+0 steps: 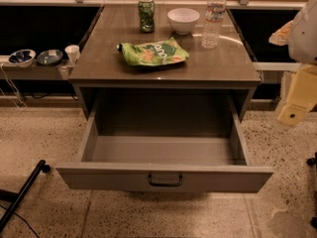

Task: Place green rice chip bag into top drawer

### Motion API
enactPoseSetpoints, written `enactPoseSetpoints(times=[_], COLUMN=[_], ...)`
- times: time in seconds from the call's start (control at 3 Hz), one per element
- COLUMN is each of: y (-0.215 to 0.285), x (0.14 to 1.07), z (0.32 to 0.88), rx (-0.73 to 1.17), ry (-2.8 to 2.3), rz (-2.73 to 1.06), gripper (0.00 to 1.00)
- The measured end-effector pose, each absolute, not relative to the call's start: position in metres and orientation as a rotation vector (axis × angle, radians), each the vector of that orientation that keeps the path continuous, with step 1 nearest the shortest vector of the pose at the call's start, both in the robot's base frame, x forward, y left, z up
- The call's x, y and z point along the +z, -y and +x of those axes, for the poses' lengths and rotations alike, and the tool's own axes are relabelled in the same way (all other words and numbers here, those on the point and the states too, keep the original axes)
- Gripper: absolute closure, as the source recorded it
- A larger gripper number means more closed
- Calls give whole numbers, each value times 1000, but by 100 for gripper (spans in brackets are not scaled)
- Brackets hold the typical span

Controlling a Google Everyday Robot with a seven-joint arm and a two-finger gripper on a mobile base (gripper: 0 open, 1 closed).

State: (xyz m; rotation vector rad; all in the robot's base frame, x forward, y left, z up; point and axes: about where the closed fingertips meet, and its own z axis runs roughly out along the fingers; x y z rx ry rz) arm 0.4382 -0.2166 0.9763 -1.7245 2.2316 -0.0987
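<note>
- Gripper [293,114] hangs at the right edge of the view, beside the cabinet and well above the open drawer. It is well apart from the bag and holds nothing that I can see. It is spread fully open.
- Nearest, the top drawer [99,178] stands pulled out, its inside bare and its handle [165,180] facing the camera. An arm swinging in low from the right could knock the drawer's right wall or nudge it partly shut, narrowing the opening.
- The green rice chip bag [153,52] lies flat near the middle of the tabletop [223,66], above and behind the drawer, not yet grasped. It looks crinkly and puffed, so a pinch on slack foil may slip, and a push from above may skid it away.
- On the way forward, a release too early would likely leave the bag on the tabletop's front edge or drop it on the floor — not in the drawer.
- Farthest, the can [146,15], bowl [183,20] and water bottle [213,21] stand behind the bag. The bottle is tall — a reach from the right could tip it, and overreaching past the bag could strike the can.
</note>
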Motion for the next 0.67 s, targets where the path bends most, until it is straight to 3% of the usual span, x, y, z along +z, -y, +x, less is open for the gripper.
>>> enactPoseSetpoints(times=[0.33, 0.67], y=[217, 157], x=[976, 968], z=[438, 475], rx=[-99, 4], ry=[-2231, -2148], rz=[-1725, -1807], gripper=[0, 0])
